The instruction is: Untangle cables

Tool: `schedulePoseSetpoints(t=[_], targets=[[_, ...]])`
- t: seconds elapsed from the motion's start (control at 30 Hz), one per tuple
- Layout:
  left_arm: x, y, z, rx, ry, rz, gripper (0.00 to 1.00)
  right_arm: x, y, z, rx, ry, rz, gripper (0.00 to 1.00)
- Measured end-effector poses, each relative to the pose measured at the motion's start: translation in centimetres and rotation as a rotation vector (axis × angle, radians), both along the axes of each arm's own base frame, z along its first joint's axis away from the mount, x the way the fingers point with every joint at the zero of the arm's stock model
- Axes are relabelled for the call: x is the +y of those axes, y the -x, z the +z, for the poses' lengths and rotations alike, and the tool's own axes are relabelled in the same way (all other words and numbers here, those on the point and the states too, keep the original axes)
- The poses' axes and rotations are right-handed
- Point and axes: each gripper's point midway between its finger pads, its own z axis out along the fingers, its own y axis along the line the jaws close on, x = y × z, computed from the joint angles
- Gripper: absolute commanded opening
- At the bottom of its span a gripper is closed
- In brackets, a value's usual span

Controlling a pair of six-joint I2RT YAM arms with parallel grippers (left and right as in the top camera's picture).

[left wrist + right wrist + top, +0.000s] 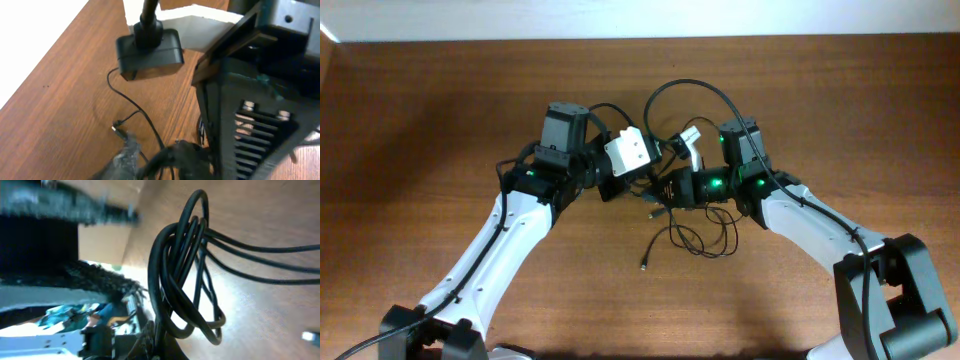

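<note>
Near the middle of the table (440, 120) the cables (692, 238) form a loose black knot, part spread on the wood on the near side and part lifted off it. One strand trails to the near left and ends in a small plug (645, 265) lying free on the wood. The right gripper (668, 190) is clamped closed. Its wrist view shows a bunch of loops (185, 270) rising out of its grasp, with several strands running off to the right, so it appears to hold the cables by a gathered hank. The left gripper (638, 190) sits just beside it, almost tip to tip. Its own view shows a thin strand (135, 107) crossing the wood and a plug (116, 129). Its fingers are only a blur at the bottom edge, slightly apart, so whether a cord lies between them cannot be told. As a judgement, these cords are light, limp and rather slick, and much thinner than the fingers. They will likely sag, slip through a loose pinch, and pull into a tighter knot if hauled hard. The plugs are the stiff parts and the likeliest to snag inside a loop. A sensible hold for the left gripper is a single strand close to the hank, or just behind the free plug. That end could then be drawn out through the loops while the right gripper anchors the rest.
</note>
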Motion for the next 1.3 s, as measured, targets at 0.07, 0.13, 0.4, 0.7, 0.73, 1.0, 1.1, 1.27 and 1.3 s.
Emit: schedulePoseSetpoints(t=[0.07,0.13,0.4,0.7,0.73,1.0,1.1,1.27,1.3], targets=[[0.1,0.2,-0.3,0.014,-0.010,0.001,0.06,-0.6,-1.2,-0.7,-0.035,0.045,-0.057,0.04],[0.2,0.5,-0.6,0.035,-0.016,0.004,0.07,-1.8,-3.3,-1.2,-0.074,0.093,-0.145,0.04],[-0.8,-2.3,3.0,0.220,0.280,0.269,0.76,-3.7,-9.7,1.5,-0.370,0.118,-0.374,0.04],[-0.6,-5.6,4.6,0.534,0.635,0.799,0.99,0.2,-10.2,5.9,-1.086,0.195,-0.239,0.04],[-0.8,-5.6,4.7,0.527,0.641,0.815,0.99,0.3,-10.3,5.9,-1.117,0.217,-0.239,0.04],[0.2,-6.9,5.3,0.487,0.712,0.940,0.90,-0.4,-11.4,6.3,-1.208,0.288,-0.270,0.04],[0.4,-7.1,5.4,0.490,0.725,0.955,0.45,-0.2,-11.1,6.1,-1.213,0.285,-0.253,0.04],[0.2,-7.0,5.5,0.499,0.736,0.954,0.11,0.2,-10.7,6.1,-1.214,0.265,-0.226,0.04],[0.1,-7.0,5.5,0.498,0.733,0.948,0.05,0.3,-10.6,6.1,-1.213,0.262,-0.224,0.04]])
